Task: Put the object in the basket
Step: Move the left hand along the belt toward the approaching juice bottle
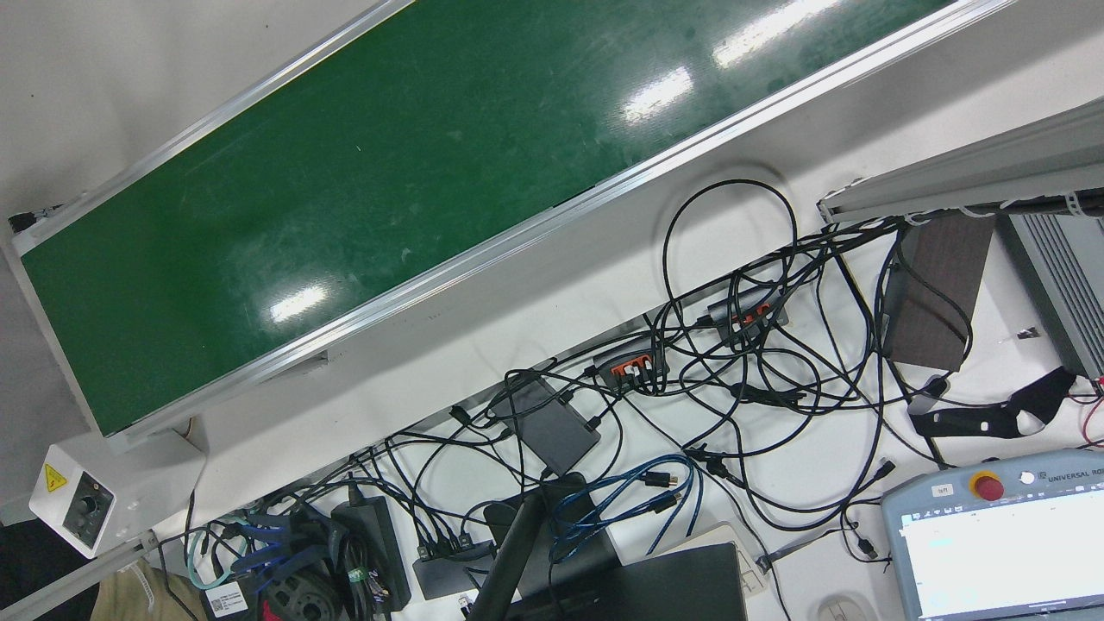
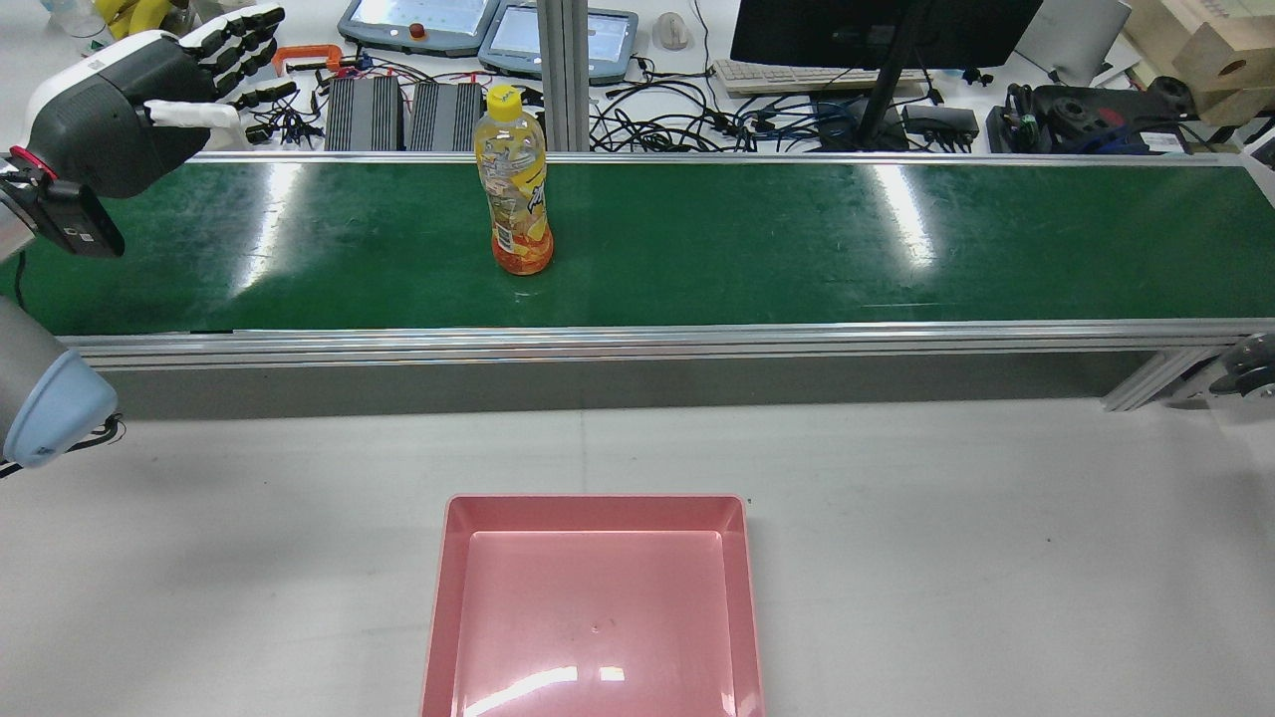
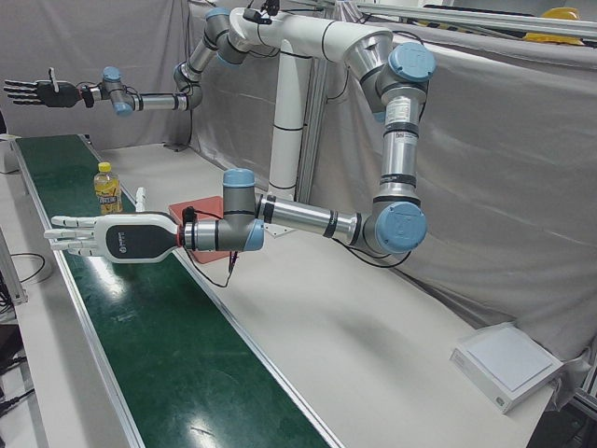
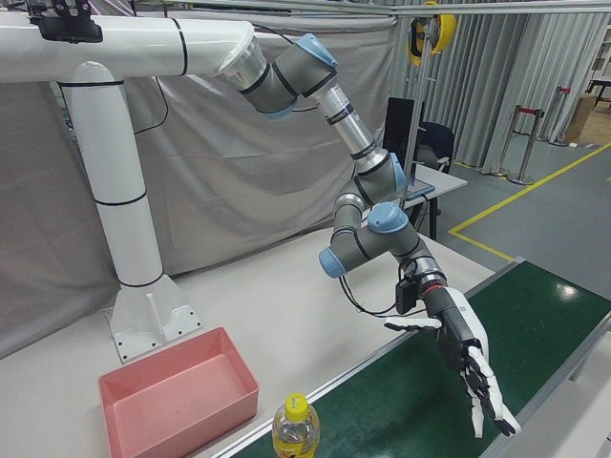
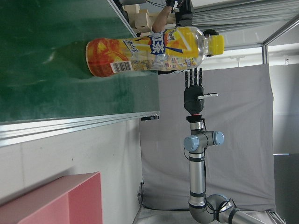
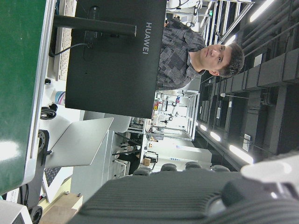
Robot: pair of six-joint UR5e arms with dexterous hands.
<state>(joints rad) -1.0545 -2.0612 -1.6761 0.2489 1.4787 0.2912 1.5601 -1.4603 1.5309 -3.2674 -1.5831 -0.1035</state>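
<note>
- Bottle [image 2: 516, 184]: clear plastic, yellow cap, yellow-orange label, orange drink inside. Stands upright on the green conveyor belt [image 2: 797, 239], left of belt centre in the rear view, nearer the near rail. Nothing touches it.
- Pink basket [image 2: 595, 607]: shallow rectangular plastic tray, glossy floor, empty. Sits on the white table [image 2: 996, 558] on the near side of the belt, well apart from the bottle.
- Left hand [image 2: 149, 95]: flat, fingers [image 2: 244, 30] straight and spread, holding nothing. Hovers above the belt's left end, well apart from the bottle.
- Right hand [image 3: 37, 91]: fingers straight and apart, empty, raised high over the far end of the belt in the left-front view.
- Belt surface bare apart from the bottle; aluminium rails [image 2: 637, 339] run along both long edges.
- Behind the belt: tangled black cables [image 1: 750, 345], teach pendants [image 2: 418, 25], monitor [image 2: 877, 30], keyboard.
- Table between belt and basket is bare.
- Person [image 6: 201, 53] beyond the monitor in the right hand view.
</note>
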